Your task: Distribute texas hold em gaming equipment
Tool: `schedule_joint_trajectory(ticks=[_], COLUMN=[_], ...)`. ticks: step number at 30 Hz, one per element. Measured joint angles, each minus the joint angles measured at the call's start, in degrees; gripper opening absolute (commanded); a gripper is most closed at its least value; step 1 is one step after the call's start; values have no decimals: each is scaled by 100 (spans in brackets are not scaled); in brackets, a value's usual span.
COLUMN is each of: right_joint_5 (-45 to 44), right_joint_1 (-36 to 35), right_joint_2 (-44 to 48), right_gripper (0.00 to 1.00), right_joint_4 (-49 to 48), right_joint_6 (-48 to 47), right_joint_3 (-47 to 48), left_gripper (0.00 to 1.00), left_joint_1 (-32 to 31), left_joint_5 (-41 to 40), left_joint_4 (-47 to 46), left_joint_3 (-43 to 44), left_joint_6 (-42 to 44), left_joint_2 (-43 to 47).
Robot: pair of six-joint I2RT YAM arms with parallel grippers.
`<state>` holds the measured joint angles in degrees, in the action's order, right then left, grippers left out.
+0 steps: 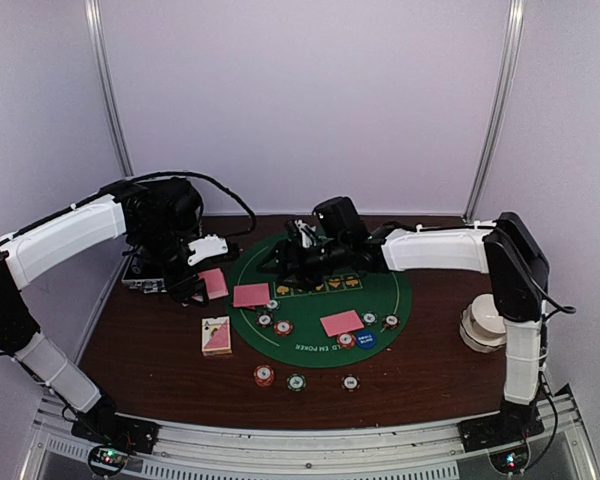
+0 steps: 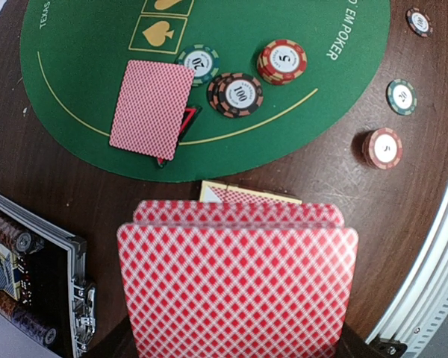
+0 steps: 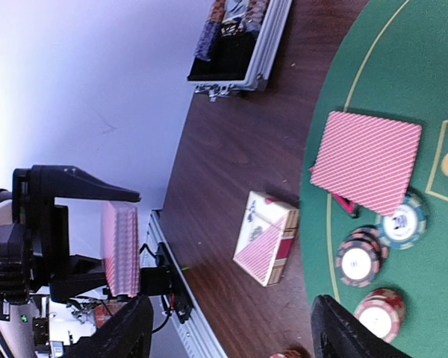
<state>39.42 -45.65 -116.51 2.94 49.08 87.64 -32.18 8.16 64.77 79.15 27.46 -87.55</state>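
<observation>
Over the round green mat (image 1: 390, 290) the right gripper (image 3: 228, 332) hangs spread wide and empty. Just left, the left gripper (image 1: 200, 280) clamps the card deck (image 2: 239, 291) above the table (image 1: 160, 350). Pink-backed cards (image 1: 251, 295) and chips (image 2: 281, 61) lie on the felt.

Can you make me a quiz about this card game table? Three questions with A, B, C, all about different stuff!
1. Where is the card box?
A) on the floor
B) on the brown table, beside the green mat
C) leaning against the wall

2. How many kinds of chips lie on bare wood in front of the mat?
A) one
B) six
C) three

3. What is the left tool doing?
A) gripping a stack of cards
B) gripping a pencil
C) hanging open, empty

Answers: 1 B, the box lies on wood just off the mat's edge. 2 C, a red stack, a green chip and a dark one sit there. 3 A, its jaws clamp the stack.
</observation>
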Motion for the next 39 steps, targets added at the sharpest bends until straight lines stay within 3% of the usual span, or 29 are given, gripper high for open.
schedule_joint_trajectory(ticks=[11, 34, 39], right_joint_5=[531, 708, 734], right_joint_1=[-645, -780, -802], right_joint_2=[-55, -1169, -1327], right_gripper=[77, 74, 70], right_joint_4=[-1174, -2114, -2269], right_joint_6=[835, 1801, 1956], right_joint_3=[26, 852, 994], left_gripper=[0, 0, 0], left_joint_1=[0, 0, 0], left_joint_5=[68, 197, 195], left_joint_4=[2, 4, 4], left_joint_3=[190, 304, 304], left_joint_6=[-17, -44, -46], left_joint_2=[-68, -103, -103])
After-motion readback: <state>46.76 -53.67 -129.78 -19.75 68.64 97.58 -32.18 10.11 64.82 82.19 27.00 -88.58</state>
